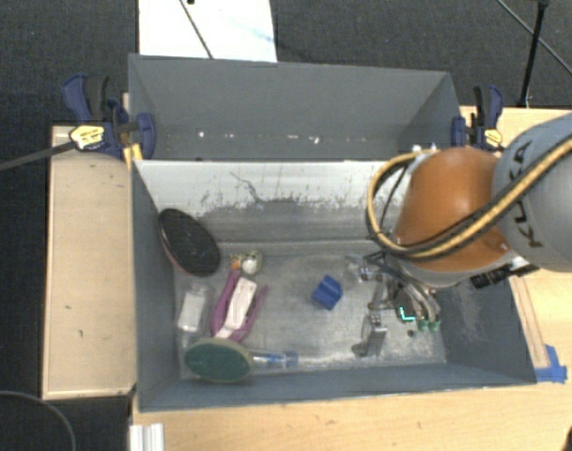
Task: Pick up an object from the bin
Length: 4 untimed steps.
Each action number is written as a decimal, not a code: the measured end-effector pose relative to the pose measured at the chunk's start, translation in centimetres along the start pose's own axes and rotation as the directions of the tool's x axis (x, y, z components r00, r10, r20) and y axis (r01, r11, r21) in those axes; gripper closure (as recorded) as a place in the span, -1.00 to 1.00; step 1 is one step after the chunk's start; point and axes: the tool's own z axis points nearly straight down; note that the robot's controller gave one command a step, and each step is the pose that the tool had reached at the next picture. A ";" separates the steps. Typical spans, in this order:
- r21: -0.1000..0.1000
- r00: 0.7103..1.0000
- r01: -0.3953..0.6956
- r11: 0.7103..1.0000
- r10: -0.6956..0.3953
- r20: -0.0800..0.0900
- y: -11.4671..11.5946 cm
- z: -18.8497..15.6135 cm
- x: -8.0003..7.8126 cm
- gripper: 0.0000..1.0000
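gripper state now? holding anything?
Gripper: looks open, holding nothing; it is down in the bin's right part, to the right of the small blue block.

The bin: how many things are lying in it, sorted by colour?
Black: 1, oval brush
Blue: 1, small block
Green: 1, round brush
Purple-pink: 1, long bundle
Whitish: 2, small bottle, small knob
Total: 6

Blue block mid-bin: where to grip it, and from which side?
Take the blue block across its narrower sides, from straight above. It lies alone on the bin floor, turned diagonally, nothing touching it, so the gripper would likely need turning to match.
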 end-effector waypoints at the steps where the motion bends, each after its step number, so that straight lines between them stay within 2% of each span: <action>1: 0.002 0.990 0.138 0.990 -0.138 0.004 -4.3 4.6 -1.0 -1.00; 2: -0.001 0.992 0.126 0.992 -0.126 0.011 -0.4 7.3 -4.8 -1.00; 3: 0.007 0.860 0.511 0.860 -0.511 0.013 1.1 8.6 -7.6 -1.00; 4: 0.006 0.862 0.507 0.862 -0.507 0.016 1.2 8.4 -7.6 1.00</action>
